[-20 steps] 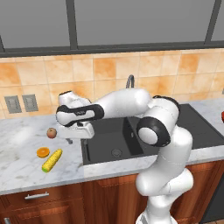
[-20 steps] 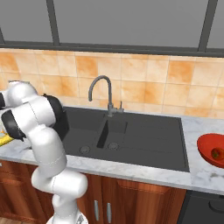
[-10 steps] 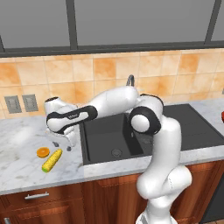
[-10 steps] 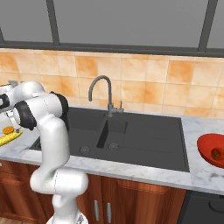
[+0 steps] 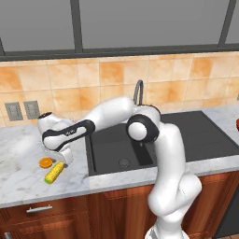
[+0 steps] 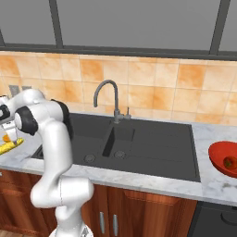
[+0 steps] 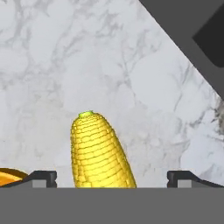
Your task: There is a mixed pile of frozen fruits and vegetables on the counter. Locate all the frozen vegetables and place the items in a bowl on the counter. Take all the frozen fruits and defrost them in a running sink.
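The end effector [image 7: 112, 177] hangs low over the left part of the table [image 5: 21, 179], just left of the sink [image 5: 140, 144], with its jaws spread wide and the corn between them. In the hand view the two fingertips [image 7: 41, 178] stand on either side of the corn [image 7: 99, 155], which lies on the marble with its green end pointing away from the hand; whether the tips touch it cannot be told. The orange half [image 7: 9, 176] peeks in at the lower left of that view, just beside the corn.

From the left base view the corn [image 5: 54, 172] lies near the front edge of the table, tilted, and the orange half [image 5: 45, 162] sits just behind and left of it, close to the end effector [image 5: 65, 156]. The arm reaches from the base across the sink's left basin.

From the right base view a red bowl [image 6: 221, 159] sits at the right end of the table, well apart from the corn [image 6: 9, 147], with a small dark red item [image 6: 227, 162] inside it.
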Tool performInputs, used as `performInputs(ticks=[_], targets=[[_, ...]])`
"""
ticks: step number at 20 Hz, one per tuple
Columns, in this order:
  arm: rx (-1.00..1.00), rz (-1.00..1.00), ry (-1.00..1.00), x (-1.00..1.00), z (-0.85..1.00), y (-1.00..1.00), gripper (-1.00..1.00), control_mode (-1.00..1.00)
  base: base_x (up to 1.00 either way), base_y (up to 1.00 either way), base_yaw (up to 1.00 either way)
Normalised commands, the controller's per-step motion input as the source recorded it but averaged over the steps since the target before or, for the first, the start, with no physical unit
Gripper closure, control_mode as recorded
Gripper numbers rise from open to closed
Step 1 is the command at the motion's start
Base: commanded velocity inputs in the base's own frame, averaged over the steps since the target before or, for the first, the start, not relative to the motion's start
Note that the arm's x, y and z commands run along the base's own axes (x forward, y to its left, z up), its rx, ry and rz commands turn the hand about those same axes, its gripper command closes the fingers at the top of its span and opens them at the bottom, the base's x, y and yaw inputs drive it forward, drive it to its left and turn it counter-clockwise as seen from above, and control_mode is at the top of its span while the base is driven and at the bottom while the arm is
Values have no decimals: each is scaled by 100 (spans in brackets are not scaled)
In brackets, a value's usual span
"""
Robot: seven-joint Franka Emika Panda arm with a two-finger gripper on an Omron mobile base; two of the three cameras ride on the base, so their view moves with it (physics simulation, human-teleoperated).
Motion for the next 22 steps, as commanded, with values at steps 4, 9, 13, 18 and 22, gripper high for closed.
performInputs(ticks=[4, 9, 13, 18, 22], targets=[[-1, 24, -11, 26, -48, 12, -100, -100, 0, 0, 0], [1, 8, -3, 6, -37, 27, 100, -100, 0, 0, 0], [1, 0, -3, -4, -2, -4, 100, -100, 0, 0, 0], [2, -3, -3, -40, 43, -88, 100, -100, 0, 0, 0], [0, -5, -1, -22, 61, -84, 100, -100, 0, 0, 0]])
